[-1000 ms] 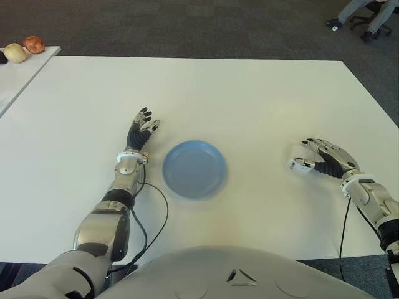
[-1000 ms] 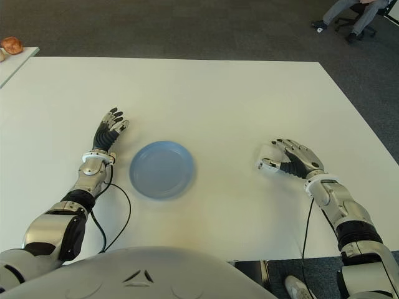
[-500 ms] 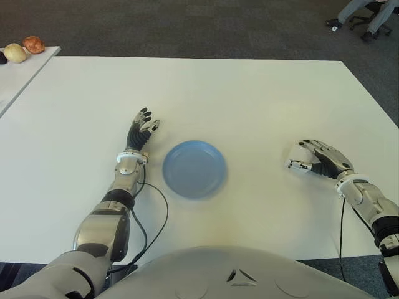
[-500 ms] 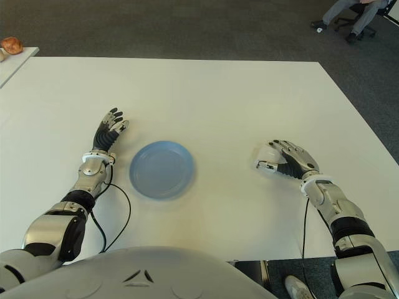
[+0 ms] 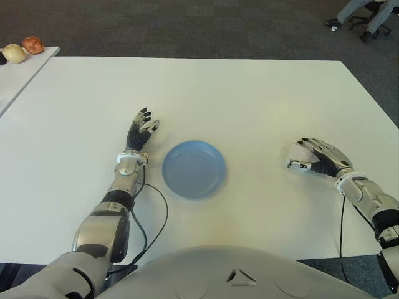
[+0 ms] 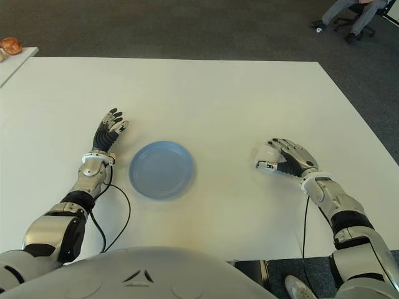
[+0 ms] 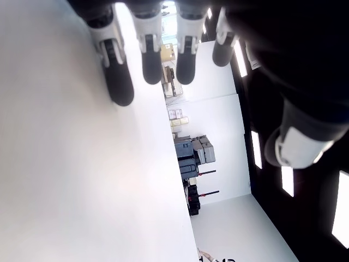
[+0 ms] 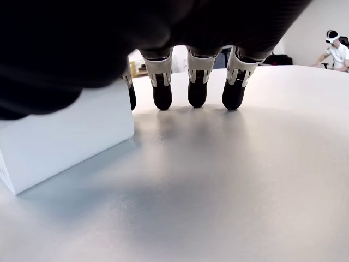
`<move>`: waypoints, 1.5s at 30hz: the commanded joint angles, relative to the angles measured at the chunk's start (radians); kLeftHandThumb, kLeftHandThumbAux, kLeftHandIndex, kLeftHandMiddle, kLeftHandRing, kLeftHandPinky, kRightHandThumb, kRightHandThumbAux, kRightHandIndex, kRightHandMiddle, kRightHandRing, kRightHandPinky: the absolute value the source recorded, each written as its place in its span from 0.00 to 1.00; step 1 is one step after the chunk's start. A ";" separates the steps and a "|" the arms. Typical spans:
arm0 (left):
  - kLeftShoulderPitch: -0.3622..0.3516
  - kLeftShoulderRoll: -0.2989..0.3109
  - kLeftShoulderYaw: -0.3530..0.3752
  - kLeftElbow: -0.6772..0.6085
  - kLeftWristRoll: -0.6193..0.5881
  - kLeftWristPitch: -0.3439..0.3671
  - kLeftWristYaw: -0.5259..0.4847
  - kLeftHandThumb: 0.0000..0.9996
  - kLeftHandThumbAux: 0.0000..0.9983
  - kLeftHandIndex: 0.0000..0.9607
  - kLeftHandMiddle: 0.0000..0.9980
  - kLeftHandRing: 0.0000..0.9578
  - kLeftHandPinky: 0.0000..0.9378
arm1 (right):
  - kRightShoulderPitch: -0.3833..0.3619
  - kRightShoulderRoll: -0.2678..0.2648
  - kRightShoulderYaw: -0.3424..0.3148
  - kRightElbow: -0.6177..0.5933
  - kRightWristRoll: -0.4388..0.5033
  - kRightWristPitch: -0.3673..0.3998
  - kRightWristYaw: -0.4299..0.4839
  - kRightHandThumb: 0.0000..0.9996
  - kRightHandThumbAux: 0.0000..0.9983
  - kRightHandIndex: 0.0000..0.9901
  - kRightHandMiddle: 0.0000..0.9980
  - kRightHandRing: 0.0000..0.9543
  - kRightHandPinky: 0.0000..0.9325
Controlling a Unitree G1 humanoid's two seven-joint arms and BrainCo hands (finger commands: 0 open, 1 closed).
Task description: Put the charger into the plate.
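The table (image 5: 249, 93) is bare around the plate (image 5: 194, 168) – wide room on every side. Right of the plate, the right hand (image 5: 317, 158) arches over the charger (image 8: 60, 139), fingers uncurled, not gripping. The left hand (image 5: 141, 132) shows left of the plate, fingers spread.

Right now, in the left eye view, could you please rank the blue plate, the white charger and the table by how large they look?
1. table, by far the largest.
2. blue plate.
3. white charger, smallest, though partly hidden under the right hand, so its full size is unsure.
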 commanded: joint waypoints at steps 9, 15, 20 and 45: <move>0.091 -0.011 -0.013 0.046 0.011 0.072 -0.038 0.00 0.56 0.07 0.15 0.14 0.13 | 0.019 -0.023 0.055 -0.022 -0.033 -0.025 0.009 0.38 0.12 0.00 0.00 0.00 0.00; 0.092 -0.008 -0.019 0.046 0.016 0.076 -0.035 0.00 0.55 0.07 0.14 0.13 0.12 | 0.042 -0.043 0.053 -0.071 -0.032 -0.020 0.014 0.39 0.13 0.00 0.00 0.00 0.00; 0.093 -0.009 -0.019 0.046 0.015 0.073 -0.035 0.00 0.55 0.06 0.14 0.14 0.13 | 0.056 -0.050 0.047 -0.098 -0.023 -0.013 0.033 0.39 0.14 0.00 0.00 0.00 0.00; 0.096 -0.007 -0.021 0.043 0.014 0.060 -0.048 0.00 0.54 0.06 0.13 0.13 0.13 | 0.097 -0.072 0.022 -0.162 -0.005 -0.020 0.081 0.36 0.19 0.00 0.00 0.00 0.00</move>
